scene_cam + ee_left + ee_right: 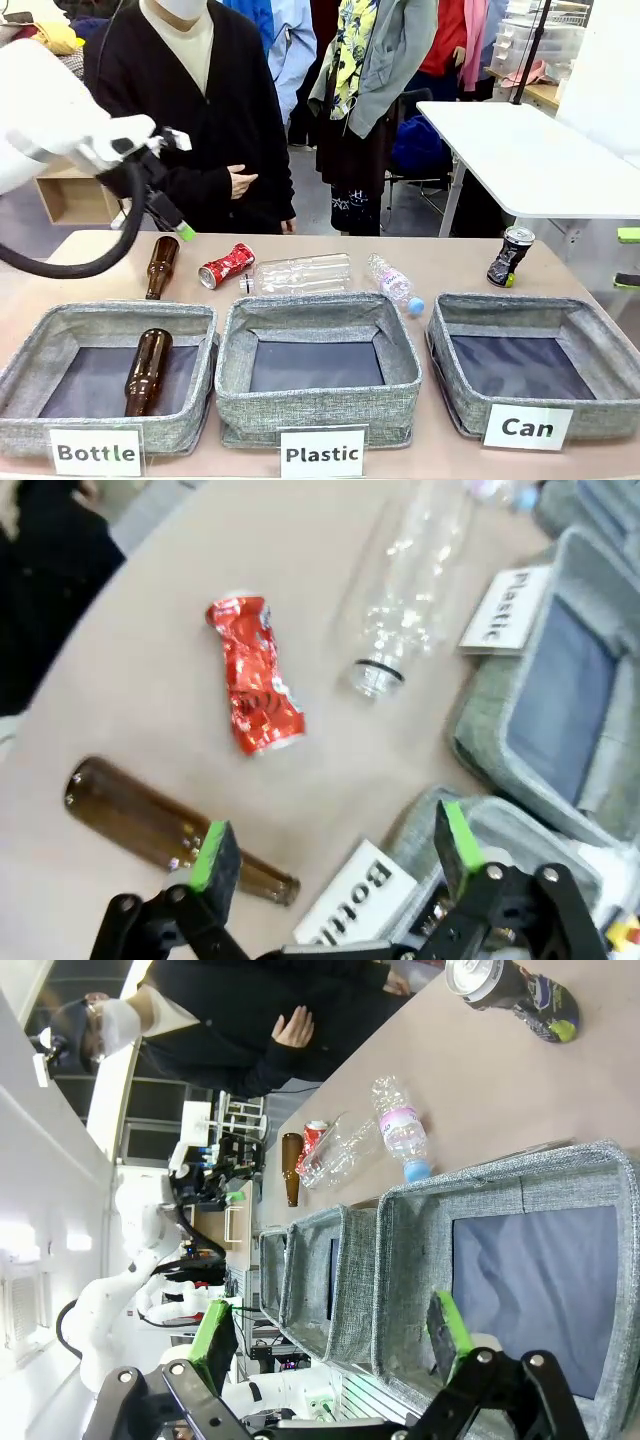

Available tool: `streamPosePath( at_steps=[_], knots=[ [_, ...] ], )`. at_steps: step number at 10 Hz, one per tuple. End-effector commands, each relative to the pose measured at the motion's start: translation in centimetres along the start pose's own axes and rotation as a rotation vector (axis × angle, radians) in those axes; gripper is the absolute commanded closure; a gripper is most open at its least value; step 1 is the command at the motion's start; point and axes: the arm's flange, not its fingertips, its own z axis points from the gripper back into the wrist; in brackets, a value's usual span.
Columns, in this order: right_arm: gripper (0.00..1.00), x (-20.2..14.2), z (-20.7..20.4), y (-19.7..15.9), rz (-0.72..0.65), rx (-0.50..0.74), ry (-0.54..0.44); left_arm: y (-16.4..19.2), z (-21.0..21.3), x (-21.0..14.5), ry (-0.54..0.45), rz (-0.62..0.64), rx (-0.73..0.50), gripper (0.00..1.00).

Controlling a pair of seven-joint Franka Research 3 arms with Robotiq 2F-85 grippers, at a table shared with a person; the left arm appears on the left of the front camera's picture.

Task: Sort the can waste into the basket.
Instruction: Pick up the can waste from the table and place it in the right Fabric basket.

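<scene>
— Left tool (334, 845): we logged its fingers apart, green pads wide, nothing between them. It hung above the worktop (440, 258) on the left side, over the neck end of a brown bottle (150, 825) lying there.
— Agreed. And the right tool (332, 1335)?
— Also spread, nothing gripped. We saw it poised over the near edge of the Can basket (410, 1260), looking along the row of bins.
— Where did we note the cans?
— Both were out on the worktop, neither yet in the Can basket. The crushed red can (226, 265) lay on its side between the brown bottle and a clear plastic bottle (300, 272), beyond the gap between the Bottle basket (30, 345) and the Plastic basket (235, 345). In the left wrist view we had it ahead of the fingers, apart from them.
— The black can (511, 256)?
— At the far right, behind the Can basket, silver top uppermost and the body tilted. We could not tell whether it stood or lay.
— Other items?
— A second brown bottle (147, 370) lay inside the Bottle basket. A small water bottle (392, 282) with a blue cap lay just behind the Plastic basket's far right corner. A person (200, 100) in black stood at the far side, one hand held at the waist.
</scene>
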Motion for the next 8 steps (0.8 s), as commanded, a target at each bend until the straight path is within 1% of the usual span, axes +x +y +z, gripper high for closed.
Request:
streamPosePath(
  at_steps=[1, 4, 5, 7, 8],
  knots=[
    [0.00, 0.0, 0.1, 0.1, 0.012, 0.015, -0.004, 1.5, -2.8, 2.9, 0.045, -0.010, 0.072, 0.00],
    [0.00, 0.0, 0.1, 0.1, 0.012, 0.015, -0.004, 2.5, -8.7, 5.4, 0.106, -0.025, 0.188, 0.00],
    [0.00, 0.0, 0.1, 0.1, 0.012, 0.015, -0.004, 3.1, -10.2, 5.7, 0.122, 0.001, 0.236, 0.00],
    [0.00, 0.0, 0.1, 0.1, 0.012, 0.015, -0.004, 3.9, -12.7, 5.9, 0.181, 0.005, 0.224, 0.00],
    [0.00, 0.0, 0.1, 0.1, 0.012, 0.015, -0.004, 4.1, -13.5, 5.9, 0.201, 0.005, 0.242, 0.00]
  ],
)
